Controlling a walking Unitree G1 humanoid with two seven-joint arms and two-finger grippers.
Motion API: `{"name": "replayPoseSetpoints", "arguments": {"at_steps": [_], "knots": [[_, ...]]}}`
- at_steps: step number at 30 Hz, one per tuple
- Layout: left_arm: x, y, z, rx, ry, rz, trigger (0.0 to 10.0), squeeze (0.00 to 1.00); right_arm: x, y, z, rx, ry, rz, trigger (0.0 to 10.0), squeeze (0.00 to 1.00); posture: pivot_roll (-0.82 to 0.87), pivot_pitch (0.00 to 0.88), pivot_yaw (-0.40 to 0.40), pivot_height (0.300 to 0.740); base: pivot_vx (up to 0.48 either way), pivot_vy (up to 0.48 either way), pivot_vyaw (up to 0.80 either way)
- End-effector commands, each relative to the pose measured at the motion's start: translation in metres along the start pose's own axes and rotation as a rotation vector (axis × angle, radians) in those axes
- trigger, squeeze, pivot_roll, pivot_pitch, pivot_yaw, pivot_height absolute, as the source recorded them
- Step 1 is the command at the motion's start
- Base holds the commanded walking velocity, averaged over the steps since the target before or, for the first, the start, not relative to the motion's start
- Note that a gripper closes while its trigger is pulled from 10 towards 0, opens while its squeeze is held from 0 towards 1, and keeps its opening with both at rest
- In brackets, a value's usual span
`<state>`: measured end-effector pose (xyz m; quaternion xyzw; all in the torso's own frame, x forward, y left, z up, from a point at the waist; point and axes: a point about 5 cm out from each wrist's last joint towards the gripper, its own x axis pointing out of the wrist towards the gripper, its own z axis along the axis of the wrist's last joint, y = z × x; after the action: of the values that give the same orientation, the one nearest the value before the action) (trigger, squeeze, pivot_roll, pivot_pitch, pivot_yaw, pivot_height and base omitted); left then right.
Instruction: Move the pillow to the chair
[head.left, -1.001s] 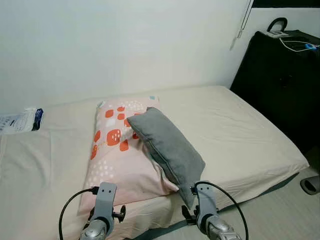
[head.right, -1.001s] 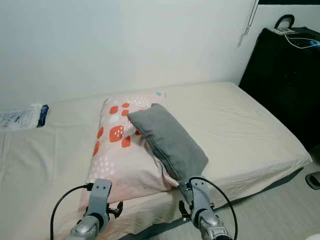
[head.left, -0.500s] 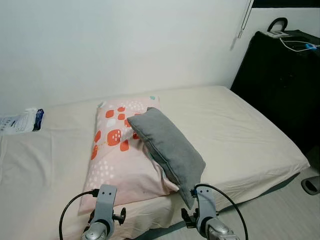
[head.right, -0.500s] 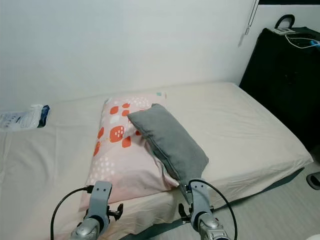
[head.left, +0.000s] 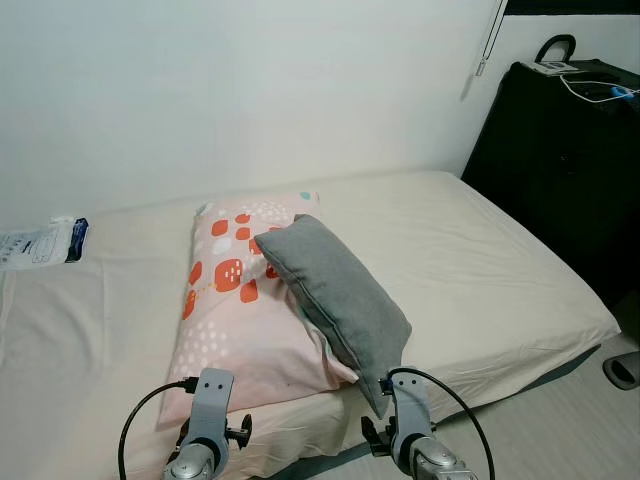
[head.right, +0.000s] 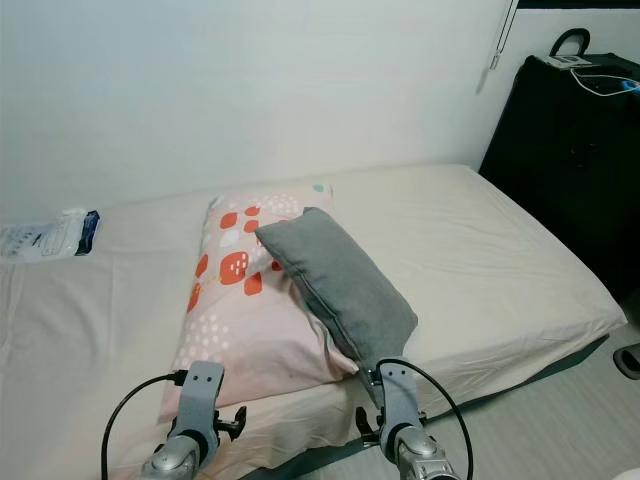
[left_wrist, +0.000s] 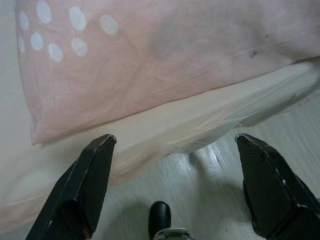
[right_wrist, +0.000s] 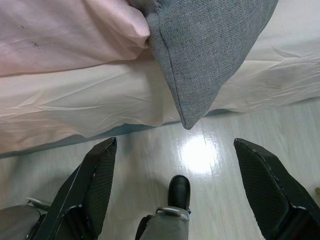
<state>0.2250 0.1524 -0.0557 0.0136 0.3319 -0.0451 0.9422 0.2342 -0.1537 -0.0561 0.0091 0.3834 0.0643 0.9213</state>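
Note:
A grey pillow (head.left: 340, 295) leans across a pink pillow (head.left: 235, 300) with orange and white patches, both on the near side of the bed (head.left: 480, 260). The grey pillow's lower corner (right_wrist: 187, 117) hangs past the mattress edge. My left arm's wrist (head.left: 208, 425) is just before the pink pillow's near edge (left_wrist: 150, 75), and the left gripper (left_wrist: 175, 140) is open with nothing in it. My right arm's wrist (head.left: 405, 425) sits below the grey pillow's corner. The right gripper (right_wrist: 176, 144) is open over the floor, holding nothing.
A tall black case (head.left: 565, 170) with cables on top stands to the right of the bed. A white packet (head.left: 40, 242) lies at the bed's far left. A cord (head.left: 488, 45) hangs on the white wall. Pale floor (head.left: 560, 420) runs along the bed's near side.
Both wrists have barely moved in the eye views. The pillows have not moved.

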Motion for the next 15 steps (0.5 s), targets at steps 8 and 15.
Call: {"name": "replayPoseSetpoints", "arguments": {"at_steps": [8,15], "knots": [[0.004,0.003,0.011,0.004,-0.015,0.022,10.0,0.0,0.003,-0.001,0.018,-0.005,-0.031,-0.005,10.0,0.0,0.05,0.0,-0.073,0.74,0.0,0.0,0.0],[0.006,0.005,0.018,0.007,-0.033,0.032,10.0,0.0,0.005,-0.002,0.027,-0.016,-0.049,-0.007,10.0,0.0,0.05,0.0,-0.081,0.74,0.0,0.0,0.0]]}}
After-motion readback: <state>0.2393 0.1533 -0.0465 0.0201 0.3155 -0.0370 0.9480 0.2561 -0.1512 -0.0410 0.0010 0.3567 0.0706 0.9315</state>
